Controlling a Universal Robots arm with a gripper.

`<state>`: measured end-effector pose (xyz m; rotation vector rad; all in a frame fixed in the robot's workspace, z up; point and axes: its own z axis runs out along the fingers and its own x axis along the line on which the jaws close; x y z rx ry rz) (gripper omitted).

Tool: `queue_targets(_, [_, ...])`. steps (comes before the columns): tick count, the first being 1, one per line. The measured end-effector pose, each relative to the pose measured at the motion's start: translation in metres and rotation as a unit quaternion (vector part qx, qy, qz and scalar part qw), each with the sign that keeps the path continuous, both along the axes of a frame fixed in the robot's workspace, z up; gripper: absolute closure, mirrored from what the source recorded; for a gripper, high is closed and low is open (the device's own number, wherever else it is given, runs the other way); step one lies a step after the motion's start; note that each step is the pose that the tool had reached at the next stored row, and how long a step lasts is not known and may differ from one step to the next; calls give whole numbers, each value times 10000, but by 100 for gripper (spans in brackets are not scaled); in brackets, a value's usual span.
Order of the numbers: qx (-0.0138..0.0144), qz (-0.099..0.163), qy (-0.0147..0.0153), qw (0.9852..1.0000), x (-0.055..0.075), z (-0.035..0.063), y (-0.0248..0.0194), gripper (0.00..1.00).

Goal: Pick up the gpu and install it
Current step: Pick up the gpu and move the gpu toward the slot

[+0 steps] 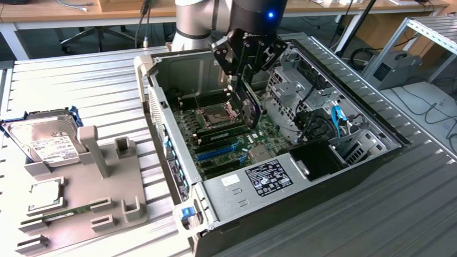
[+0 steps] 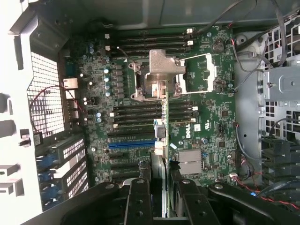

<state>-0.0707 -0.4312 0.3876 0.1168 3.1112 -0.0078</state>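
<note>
My gripper [image 1: 241,75] is shut on the gpu [image 1: 247,107], a dark flat card that hangs edge-down inside the open computer case [image 1: 236,201], just above the motherboard [image 1: 268,136]. In the wrist view the gpu [image 2: 161,126] is seen edge-on between my two black fingers [image 2: 139,197], and its silvery bracket [image 2: 161,70] points away from the camera over the processor socket. Its lower edge hovers over the row of expansion slots, close to the blue slot [image 2: 131,144]. Whether the card touches a slot I cannot tell.
The case lies on its side on a ribbed metal table [image 1: 400,203]. A drive cage [image 1: 292,88] and blue cables [image 1: 337,120] crowd the case at the exterior view's right. At the exterior view's left a grey holder [image 1: 93,187] carries a silver hard drive [image 1: 46,142], a processor [image 1: 44,195] and a memory stick [image 1: 68,213].
</note>
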Motion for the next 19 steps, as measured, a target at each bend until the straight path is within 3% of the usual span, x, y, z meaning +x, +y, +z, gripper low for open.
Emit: queue_targets(19, [0,1,0,10000,113,-38,14,74])
